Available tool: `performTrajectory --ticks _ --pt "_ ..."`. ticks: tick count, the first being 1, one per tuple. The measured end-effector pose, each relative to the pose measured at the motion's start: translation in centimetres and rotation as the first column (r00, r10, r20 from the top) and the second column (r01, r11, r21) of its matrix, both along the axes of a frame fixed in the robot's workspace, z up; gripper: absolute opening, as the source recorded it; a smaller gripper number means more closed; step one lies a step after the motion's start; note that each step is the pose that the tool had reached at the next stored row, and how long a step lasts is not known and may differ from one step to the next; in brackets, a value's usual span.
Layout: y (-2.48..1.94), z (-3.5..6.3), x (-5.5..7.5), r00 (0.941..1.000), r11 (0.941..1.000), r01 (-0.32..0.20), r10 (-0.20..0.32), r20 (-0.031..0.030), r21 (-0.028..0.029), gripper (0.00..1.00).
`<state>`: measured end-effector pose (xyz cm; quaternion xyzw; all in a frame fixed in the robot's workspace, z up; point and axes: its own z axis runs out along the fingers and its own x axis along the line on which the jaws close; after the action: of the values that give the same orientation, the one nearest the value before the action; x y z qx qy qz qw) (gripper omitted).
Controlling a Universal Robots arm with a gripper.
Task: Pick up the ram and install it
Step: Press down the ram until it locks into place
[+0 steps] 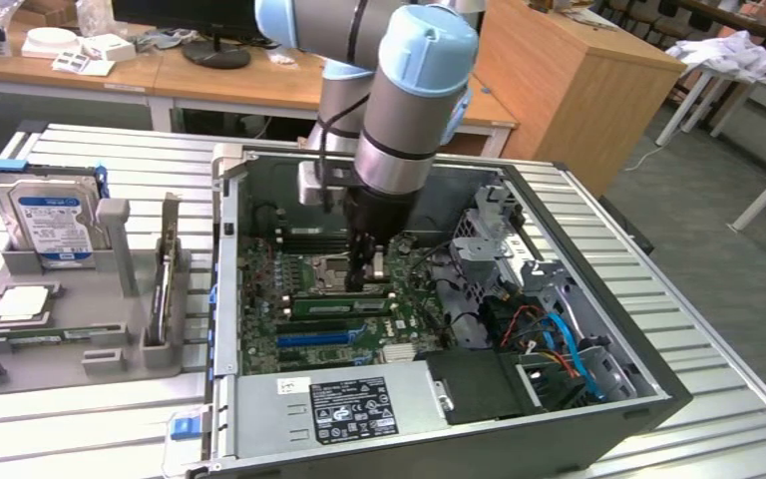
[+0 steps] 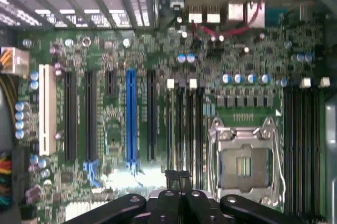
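Note:
Inside the open computer case (image 1: 230,299), my gripper (image 1: 364,277) hangs low over the motherboard beside the CPU socket (image 1: 334,267). Its fingers are shut and nothing shows between them. A green ram (image 1: 339,305) stands in a memory slot just on the near side of the fingertips; I cannot tell whether they touch it. In the wrist view the gripper (image 2: 179,174) is closed over the near end of the black memory slots (image 2: 184,124), with the CPU socket (image 2: 243,166) to one side and the long blue slot (image 2: 131,116) to the other.
A grey holder (image 1: 104,349) at the exterior view's left carries a hard drive (image 1: 48,215), an upright card (image 1: 164,289) and a small green stick (image 1: 35,339). The power supply (image 1: 343,404) and loose cables (image 1: 557,344) crowd the case's near side.

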<state>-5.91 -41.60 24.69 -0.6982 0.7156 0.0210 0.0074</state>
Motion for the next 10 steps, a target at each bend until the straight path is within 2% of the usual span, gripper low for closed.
performTrajectory --ticks 10 --pt "0.0 -0.04 -2.3 1.0 1.0 0.0 0.0 0.0 0.0 0.11"
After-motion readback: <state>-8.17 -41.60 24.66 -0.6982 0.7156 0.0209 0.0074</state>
